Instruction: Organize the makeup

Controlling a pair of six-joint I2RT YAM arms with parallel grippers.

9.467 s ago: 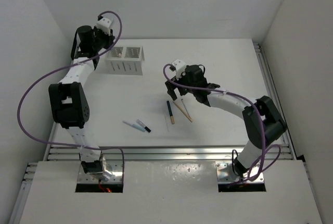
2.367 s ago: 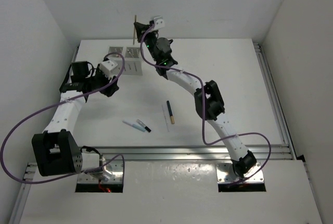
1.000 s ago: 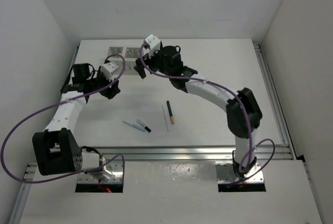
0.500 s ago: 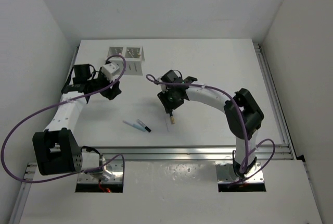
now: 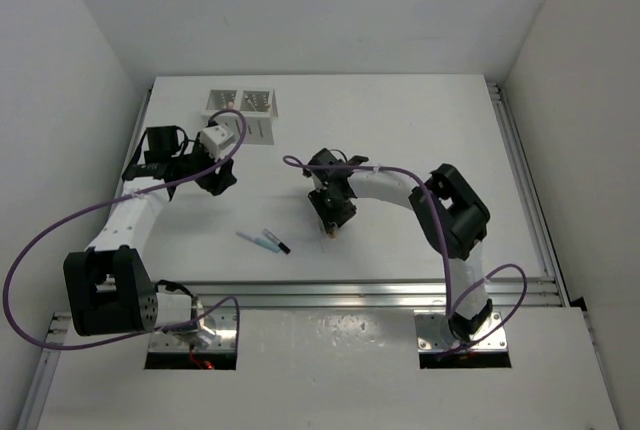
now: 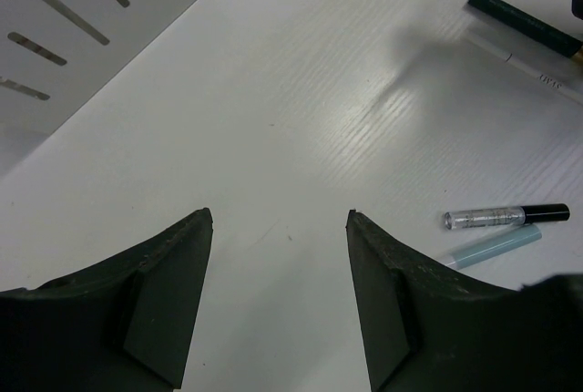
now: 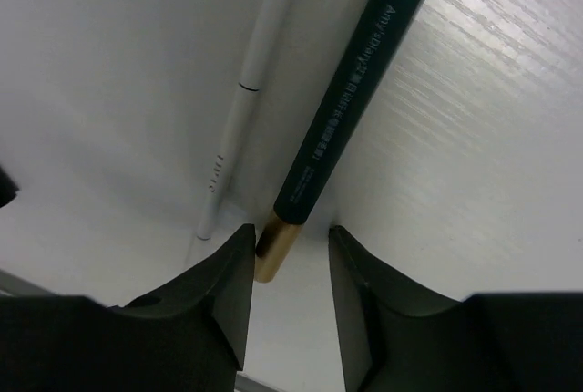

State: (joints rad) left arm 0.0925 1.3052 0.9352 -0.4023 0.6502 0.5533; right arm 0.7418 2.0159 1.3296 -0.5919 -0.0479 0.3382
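Note:
The makeup still on the table is a dark pencil point(image 7: 351, 109) with a gold end, a thin white stick point(image 7: 250, 91) right beside it, a clear tube with a black cap point(image 6: 506, 217) and a pale blue stick point(image 6: 487, 247). My right gripper point(image 7: 290, 230) is down at the table astride the gold end. One finger touches it and a gap shows at the other, so the jaws stand narrowly open. In the top view this gripper point(image 5: 330, 222) covers most of the pencil. My left gripper point(image 6: 280, 214) hovers open and empty over bare table, left of the tube.
The white slotted box point(image 5: 243, 115) stands at the back left, just beyond my left gripper point(image 5: 222, 178). The tube point(image 5: 277, 243) and blue stick point(image 5: 252, 240) lie between the two arms. A metal rail point(image 5: 320, 295) runs along the near edge.
My right arm swung from the slotted box down to the dark pencil, and its jaws narrowed around the gold end. The left arm came down from the slotted box.

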